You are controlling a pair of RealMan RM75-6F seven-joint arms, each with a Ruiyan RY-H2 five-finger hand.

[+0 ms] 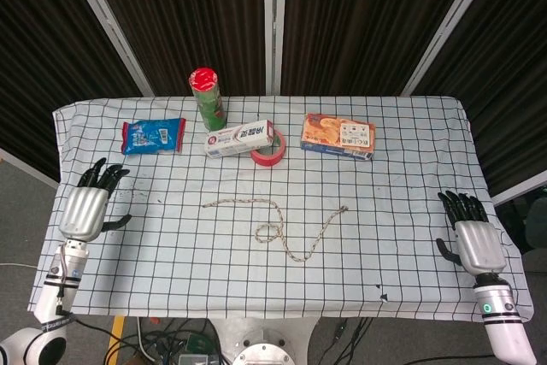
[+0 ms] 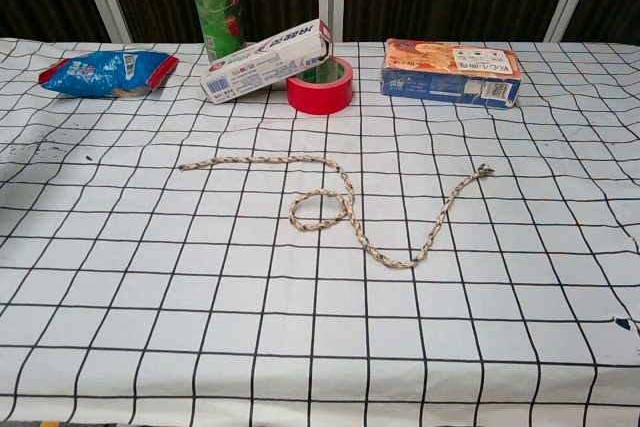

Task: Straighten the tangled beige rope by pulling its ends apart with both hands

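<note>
Beige rope (image 1: pixel 275 226) is lying mid-tabletop (image 1: pixel 402 279), looped over itself, nobody touching it. Left hand (image 1: pixel 88 203) and right hand (image 1: pixel 473 234) are both sitting empty at opposite edges, fingers spread apart, well away from the rope ends.

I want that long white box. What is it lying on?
One end of the toothpaste box rests on top of the red tape roll, so it sits tilted. The part of the roll beneath the box is hidden.
</note>
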